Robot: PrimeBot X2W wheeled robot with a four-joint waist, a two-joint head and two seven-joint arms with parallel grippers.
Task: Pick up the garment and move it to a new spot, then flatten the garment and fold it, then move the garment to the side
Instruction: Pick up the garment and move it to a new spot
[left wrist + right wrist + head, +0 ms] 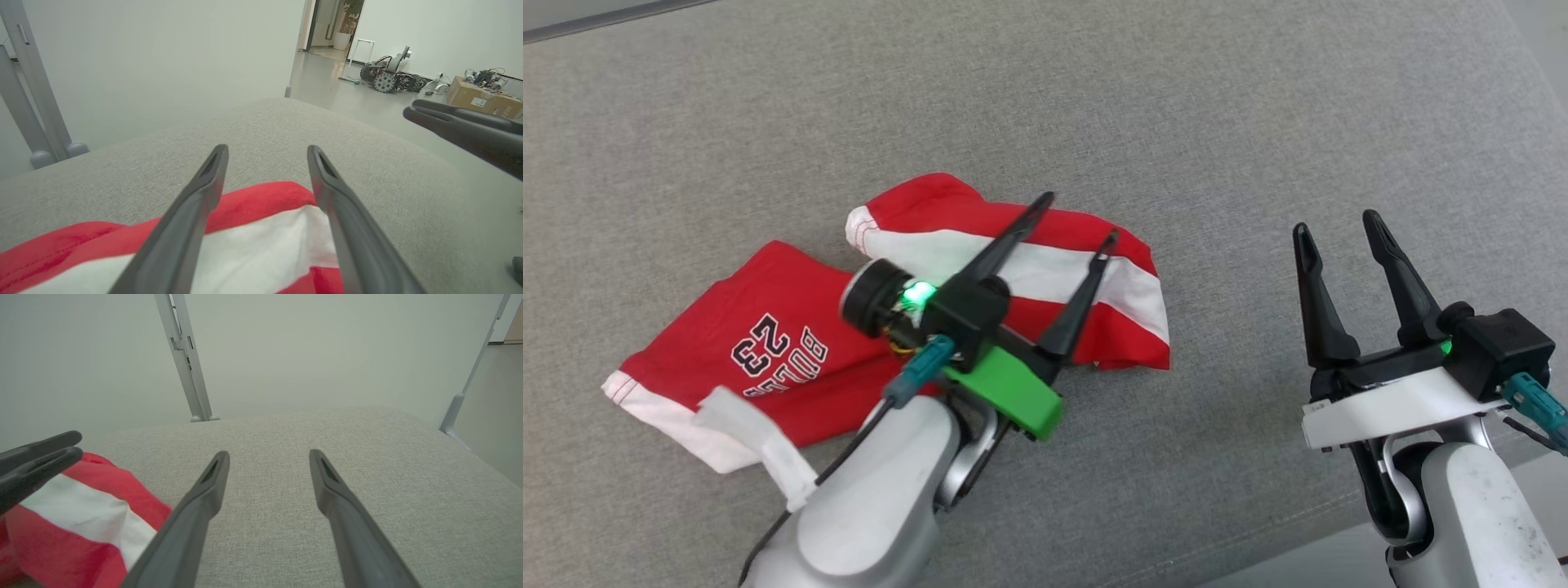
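The garment is a red jersey with white stripes and the number 23, lying crumpled on the grey cushion. My left gripper hovers open over its striped right part, holding nothing. Off to the right my right gripper stands open above bare cushion, clear of the cloth. In the right wrist view the jersey's red and white edge lies at the lower left, with the left gripper's fingers above it. My right gripper has only fabric of the cushion between its fingers.
A pale wall and grey metal posts stand past the cushion's far edge. Beyond its end the left wrist view shows open floor with a small wheeled machine and a cardboard box. The cushion's front edge runs at the lower right.
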